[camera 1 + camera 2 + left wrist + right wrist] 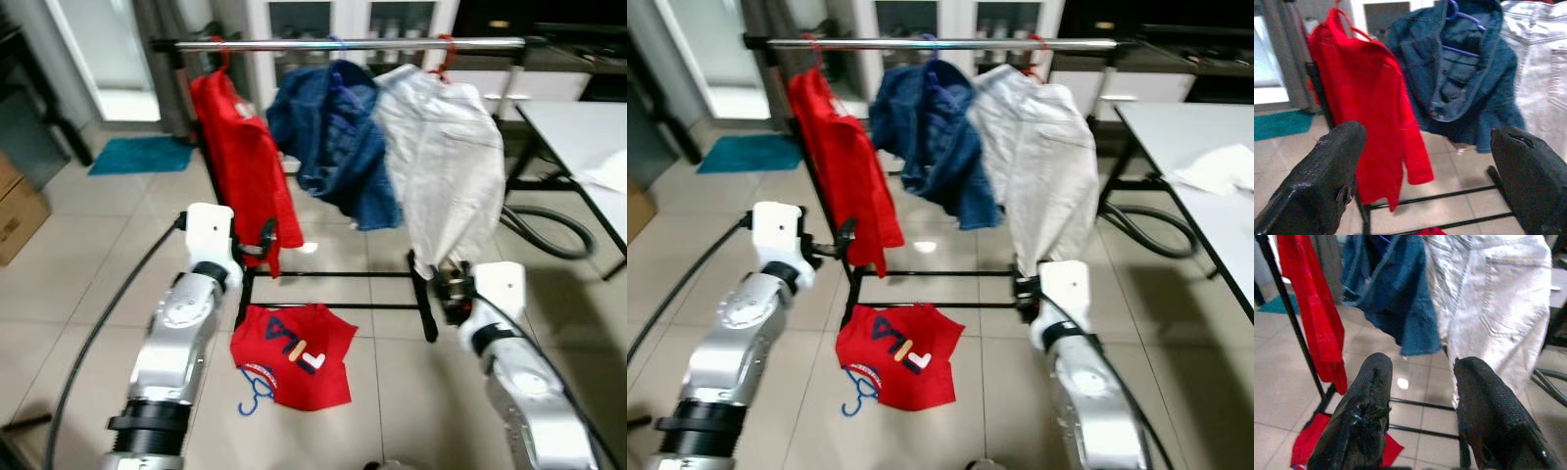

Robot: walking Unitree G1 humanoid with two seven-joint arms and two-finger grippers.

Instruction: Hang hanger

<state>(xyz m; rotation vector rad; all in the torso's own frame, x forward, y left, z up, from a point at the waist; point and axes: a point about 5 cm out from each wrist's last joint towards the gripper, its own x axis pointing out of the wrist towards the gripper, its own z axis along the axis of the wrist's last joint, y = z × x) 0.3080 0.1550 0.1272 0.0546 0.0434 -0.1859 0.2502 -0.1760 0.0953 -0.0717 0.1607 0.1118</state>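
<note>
- Tiled floor [88, 245] is occupied by a red shirt [294, 354] on a blue hanger [253, 392]; its logo is unreadable.
- Left gripper [1425, 171] is held spread wide, empty.
- Right gripper [1422, 401] is parted, empty.

A red shirt [294, 354] with a white and blue print lies crumpled flat on the floor tiles, just in front of the clothes rack's [343, 44] base bars. Its blue hanger [257, 394] pokes out from the collar, hook resting on the floor.
</note>
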